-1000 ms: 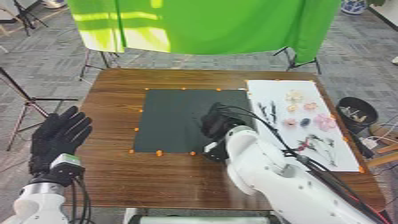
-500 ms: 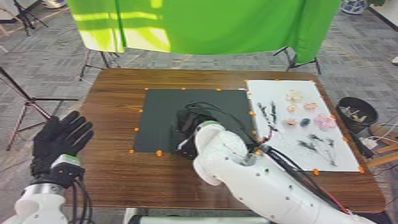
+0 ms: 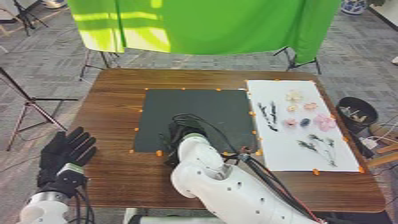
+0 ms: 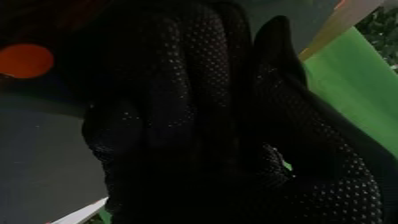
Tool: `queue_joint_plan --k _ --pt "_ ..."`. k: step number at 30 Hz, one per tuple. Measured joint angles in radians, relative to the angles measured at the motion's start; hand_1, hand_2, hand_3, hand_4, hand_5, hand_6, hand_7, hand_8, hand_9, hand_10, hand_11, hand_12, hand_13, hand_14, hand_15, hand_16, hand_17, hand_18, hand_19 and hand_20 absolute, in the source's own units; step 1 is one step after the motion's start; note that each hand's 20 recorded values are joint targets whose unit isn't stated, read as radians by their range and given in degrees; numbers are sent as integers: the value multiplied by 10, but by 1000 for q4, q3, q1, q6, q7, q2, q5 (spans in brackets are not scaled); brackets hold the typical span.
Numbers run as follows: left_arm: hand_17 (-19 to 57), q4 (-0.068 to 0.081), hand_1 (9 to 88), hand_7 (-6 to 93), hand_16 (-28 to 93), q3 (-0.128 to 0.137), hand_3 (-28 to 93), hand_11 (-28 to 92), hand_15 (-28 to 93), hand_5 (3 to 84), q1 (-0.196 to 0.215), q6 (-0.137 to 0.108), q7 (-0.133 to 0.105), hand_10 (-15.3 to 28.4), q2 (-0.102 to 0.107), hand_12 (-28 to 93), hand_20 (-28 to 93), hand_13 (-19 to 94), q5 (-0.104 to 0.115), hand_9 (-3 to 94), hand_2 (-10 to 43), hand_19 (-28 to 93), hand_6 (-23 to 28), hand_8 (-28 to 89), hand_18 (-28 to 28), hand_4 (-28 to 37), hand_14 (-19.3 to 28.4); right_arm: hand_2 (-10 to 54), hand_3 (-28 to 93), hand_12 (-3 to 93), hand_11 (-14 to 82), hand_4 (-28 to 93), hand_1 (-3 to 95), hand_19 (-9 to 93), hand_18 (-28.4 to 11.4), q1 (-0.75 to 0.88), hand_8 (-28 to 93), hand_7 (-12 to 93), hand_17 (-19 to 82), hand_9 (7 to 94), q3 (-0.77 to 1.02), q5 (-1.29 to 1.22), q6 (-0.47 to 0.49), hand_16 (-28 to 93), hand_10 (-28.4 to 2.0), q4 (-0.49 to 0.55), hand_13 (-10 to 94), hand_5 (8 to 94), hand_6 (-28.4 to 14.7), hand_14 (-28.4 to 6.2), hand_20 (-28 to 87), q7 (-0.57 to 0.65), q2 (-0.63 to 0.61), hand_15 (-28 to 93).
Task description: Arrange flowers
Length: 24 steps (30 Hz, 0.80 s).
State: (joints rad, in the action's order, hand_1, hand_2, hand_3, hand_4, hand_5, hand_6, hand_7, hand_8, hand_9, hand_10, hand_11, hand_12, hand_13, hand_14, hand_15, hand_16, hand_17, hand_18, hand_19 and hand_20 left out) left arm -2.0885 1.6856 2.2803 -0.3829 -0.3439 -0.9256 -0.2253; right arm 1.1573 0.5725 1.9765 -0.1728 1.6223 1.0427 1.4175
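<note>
In the head view my right hand is over the lower left part of the black sheet; whether it holds anything is hidden. Its black glove is close up in the right wrist view. My left hand is open at the table's left edge, fingers pointing away. On the white sheet lie dark stems, a pale yellow flower, a large pink flower, smaller pink blooms, a dark blue bloom and thin green sprigs.
Orange markers line both sheets on the brown table. A black bin stands beyond the right edge, and a green cloth hangs behind the table. Cables run along my right arm.
My right hand has moved left across the black sheet and nearer the robot, uncovering more of the stems and sprigs. My left hand has shifted slightly nearer the robot.
</note>
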Motion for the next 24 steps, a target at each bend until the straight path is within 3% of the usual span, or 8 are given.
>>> queue_joint_plan --k 6,10,12,15,20,24 --pt "-61 0 299 167 -109 4 702 299 445 450 0 5 -14 176 -6 100 73 266 2 376 131 395 114 -87 158 -283 182 93 885 220 283 -55 244 932 -155 -21 118 275 622 866 -23 -21 -7 222 -185 11 863 772 -71 -132 202 -12 -29 456" --pt "-61 -1 299 168 -109 14 702 300 445 450 7 14 -33 176 -16 100 73 266 5 376 131 396 113 -88 158 -283 182 134 873 215 264 -62 217 932 -174 -41 -59 244 596 855 -28 -36 2 214 -196 50 847 769 -74 -141 229 -31 -78 459" --pt "-61 -3 298 167 -109 22 702 300 445 450 15 18 -42 176 -19 100 72 266 6 376 132 395 113 -88 158 -283 182 154 850 211 249 -73 212 932 -186 -47 -86 216 574 849 -26 -36 22 213 -203 89 832 769 -77 -147 238 -51 -114 459" --pt "-60 -10 300 168 -109 36 700 300 444 451 29 21 -53 176 -23 100 72 266 5 376 134 395 113 -89 158 -283 183 192 812 201 216 -108 209 932 -207 -46 -91 171 534 832 4 -46 133 207 -214 168 808 760 -82 -158 243 -91 -173 453" --pt "-61 -18 301 168 -109 46 700 301 446 451 43 22 -60 176 -23 99 72 266 2 376 136 395 114 -89 158 -283 183 218 760 192 188 -147 216 932 -215 -29 -88 129 509 809 114 -157 438 202 -222 286 786 747 -91 -168 237 -114 -239 444" --pt "-61 -19 301 169 -110 46 701 301 446 451 44 24 -60 176 -23 99 72 265 2 376 136 396 113 -89 158 -283 183 222 781 189 179 -133 199 932 -220 -24 -86 118 500 808 132 -224 529 200 -224 334 782 748 -95 -172 231 -106 -270 441"
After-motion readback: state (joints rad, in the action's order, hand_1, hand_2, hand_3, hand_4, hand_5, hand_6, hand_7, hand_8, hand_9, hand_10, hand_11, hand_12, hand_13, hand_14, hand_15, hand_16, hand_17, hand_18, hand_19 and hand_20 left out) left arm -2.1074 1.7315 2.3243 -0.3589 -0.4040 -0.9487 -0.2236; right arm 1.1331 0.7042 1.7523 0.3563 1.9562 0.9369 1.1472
